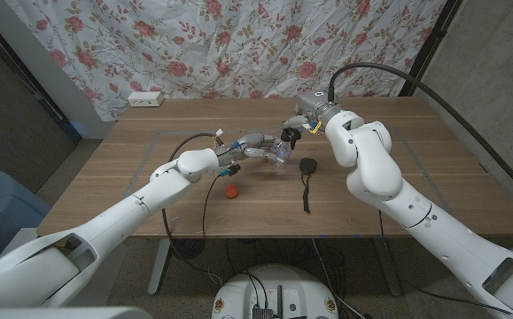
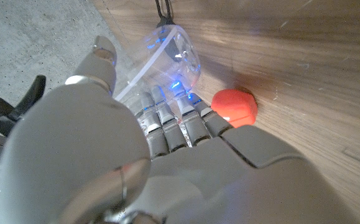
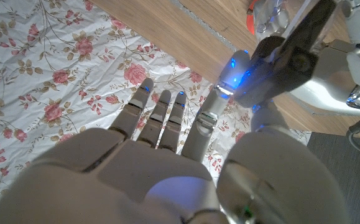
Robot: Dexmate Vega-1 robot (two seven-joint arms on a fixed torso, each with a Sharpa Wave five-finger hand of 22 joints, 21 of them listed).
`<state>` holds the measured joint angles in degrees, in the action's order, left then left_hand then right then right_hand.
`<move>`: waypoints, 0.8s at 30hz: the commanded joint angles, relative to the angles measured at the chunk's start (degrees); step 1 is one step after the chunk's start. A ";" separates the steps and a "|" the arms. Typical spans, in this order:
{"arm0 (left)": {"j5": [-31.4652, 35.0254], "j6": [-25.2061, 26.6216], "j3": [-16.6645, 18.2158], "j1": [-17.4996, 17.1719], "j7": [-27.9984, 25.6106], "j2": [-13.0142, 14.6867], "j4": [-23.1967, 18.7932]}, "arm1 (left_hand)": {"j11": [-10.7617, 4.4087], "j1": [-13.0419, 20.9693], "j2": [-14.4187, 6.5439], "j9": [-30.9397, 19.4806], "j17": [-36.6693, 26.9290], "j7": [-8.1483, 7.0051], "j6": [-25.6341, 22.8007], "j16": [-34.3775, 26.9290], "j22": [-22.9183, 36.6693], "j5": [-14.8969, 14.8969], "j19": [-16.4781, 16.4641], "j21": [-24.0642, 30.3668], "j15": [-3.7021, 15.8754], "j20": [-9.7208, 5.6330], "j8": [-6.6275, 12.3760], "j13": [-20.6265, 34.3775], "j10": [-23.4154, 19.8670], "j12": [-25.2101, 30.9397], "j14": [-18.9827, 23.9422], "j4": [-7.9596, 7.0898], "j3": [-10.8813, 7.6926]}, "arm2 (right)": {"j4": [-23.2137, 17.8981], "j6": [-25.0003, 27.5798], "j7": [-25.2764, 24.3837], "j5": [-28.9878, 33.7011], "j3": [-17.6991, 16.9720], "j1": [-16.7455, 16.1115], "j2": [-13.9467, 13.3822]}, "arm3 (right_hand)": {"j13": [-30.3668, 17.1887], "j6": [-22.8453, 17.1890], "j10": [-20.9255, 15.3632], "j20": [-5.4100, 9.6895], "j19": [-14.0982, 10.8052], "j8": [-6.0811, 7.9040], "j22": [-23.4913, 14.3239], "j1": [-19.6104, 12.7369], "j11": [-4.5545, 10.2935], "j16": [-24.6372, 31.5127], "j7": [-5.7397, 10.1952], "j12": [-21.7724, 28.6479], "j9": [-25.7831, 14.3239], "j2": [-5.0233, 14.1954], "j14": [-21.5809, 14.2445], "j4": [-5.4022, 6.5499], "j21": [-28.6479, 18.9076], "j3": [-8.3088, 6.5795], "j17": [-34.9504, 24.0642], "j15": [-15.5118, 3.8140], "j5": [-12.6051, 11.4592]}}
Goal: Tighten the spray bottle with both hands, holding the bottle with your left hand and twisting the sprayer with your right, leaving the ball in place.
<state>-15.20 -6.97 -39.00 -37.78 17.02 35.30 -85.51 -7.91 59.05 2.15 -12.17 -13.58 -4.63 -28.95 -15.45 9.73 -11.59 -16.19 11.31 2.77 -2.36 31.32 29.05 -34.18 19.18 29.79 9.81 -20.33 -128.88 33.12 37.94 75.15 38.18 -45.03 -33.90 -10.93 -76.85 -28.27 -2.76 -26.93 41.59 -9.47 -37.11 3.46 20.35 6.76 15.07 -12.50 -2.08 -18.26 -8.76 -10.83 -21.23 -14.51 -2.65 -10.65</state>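
Item: red ball (image 1: pixel 230 190). It lay on the wooden table (image 1: pixel 398 190) nearest my body, just in front of my left forearm, apart from both hands; the left wrist view showed it (image 2: pixel 235 107) close beside my left fingertips, though I could not tell whether they touched.

Item: black object with a cord (image 1: pixel 307 168). It rested on the table right of the ball, its cord trailing towards me.

Item: my left hand (image 1: pixel 249 146). Its fingers (image 2: pixel 167 118) were curled round the clear spray bottle (image 1: pixel 276 152), holding the body, which lay tilted near the table's middle. The left wrist view showed the transparent bottle (image 2: pixel 173 59) against my fingers, lit blue.

Item: my right hand (image 1: pixel 302 122). It sat at the bottle's black sprayer (image 1: pixel 289 136). In the right wrist view my thumb (image 3: pixel 232 78) and index finger pressed against the dark sprayer part (image 3: pixel 291 53), while the other three fingers (image 3: pixel 161 115) stood straight and narrowly spread, closed on nothing.

Item: white power strip (image 1: pixel 145 99). It lay at the far left edge of the table.

Item: floral curtain (image 1: pixel 238 44). It hung behind the table.
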 commanded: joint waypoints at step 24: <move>-0.02 -1.55 -0.67 1.66 1.58 -1.38 3.23 | -1.99 -6.72 -8.55 -0.09 -0.17 -0.20 -0.06 0.17 0.15 -0.35 -0.13 -0.21 6.88 -2.82 14.53 0.34 -2.18 -0.67 0.15 -0.41 -1.78 | 1.65 2.23 -2.48 -2.08 -0.06 0.86 2.51 | -0.03 1.36 -1.51 -0.71 -0.40 -0.50 -0.18 2.34 -0.62 0.21 -1.06 -1.37 0.94 -0.58 -1.50 0.91 0.01 0.03 -0.10 0.11 0.63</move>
<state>-15.20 -8.01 -39.55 -36.62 18.10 34.18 -83.07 -8.21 59.05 2.15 -12.15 -13.59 -4.73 -28.84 -15.25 9.73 -11.73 -16.19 11.31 2.77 -2.36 31.32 29.10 -34.48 18.52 29.79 10.23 -20.76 -127.13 35.04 34.83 73.40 38.00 -45.06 -30.50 -10.94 -76.20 -29.88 -2.94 -27.36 41.44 -9.46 -36.50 2.95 20.59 5.55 13.97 -11.53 -2.68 -19.57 -8.42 -10.83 -21.34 -14.52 -2.77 -10.17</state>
